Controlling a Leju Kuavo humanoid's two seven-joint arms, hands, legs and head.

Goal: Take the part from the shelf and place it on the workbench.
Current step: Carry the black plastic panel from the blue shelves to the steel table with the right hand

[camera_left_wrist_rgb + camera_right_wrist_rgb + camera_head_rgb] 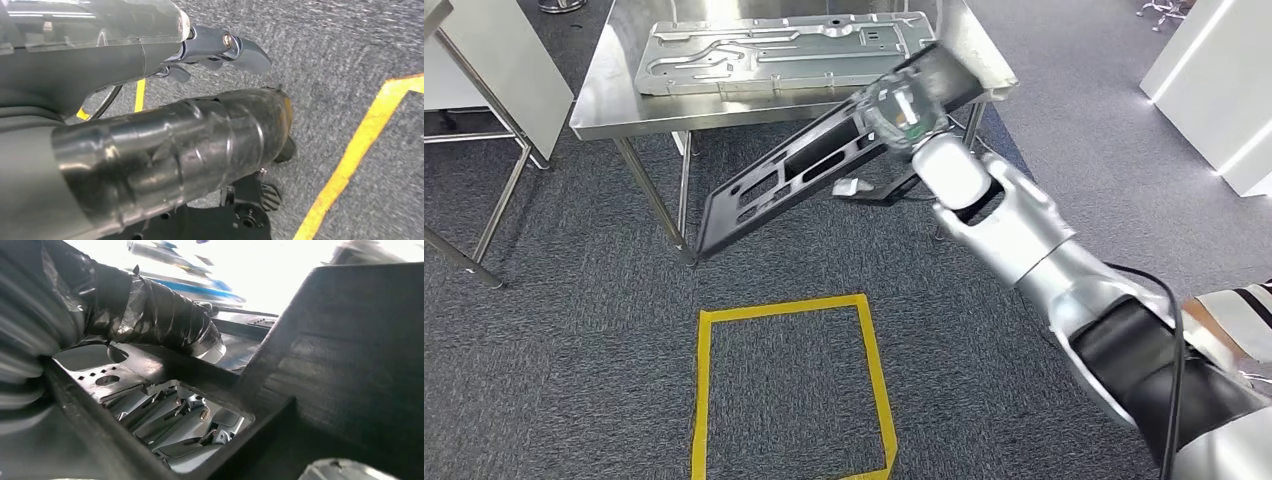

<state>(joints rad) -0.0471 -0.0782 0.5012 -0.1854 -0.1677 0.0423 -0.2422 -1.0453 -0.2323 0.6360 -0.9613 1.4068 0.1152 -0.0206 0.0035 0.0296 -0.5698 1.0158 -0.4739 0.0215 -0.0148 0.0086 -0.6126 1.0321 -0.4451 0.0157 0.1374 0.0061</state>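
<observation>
The part is a long black panel [954, 78] with several cutouts. My right hand [906, 112] grips it near its upper end and holds it tilted in the air, its lower end hanging toward the floor in front of the steel workbench [604, 100]. In the right wrist view my taped thumb [165, 322] presses on one face of the black panel [345, 365], and my fingers [187, 417] show through a cutout behind it. My left hand [200, 100] hangs above the carpet and holds nothing; its fingers [240, 47] stand apart from the thumb.
A silver stamped metal plate [784, 50] lies on the workbench. A yellow tape square [879, 370] marks the grey carpet near me. A second table [484, 60] stands at the left, white cabinets [1214, 80] at the right. A person's striped clothing [1239, 310] is at the right edge.
</observation>
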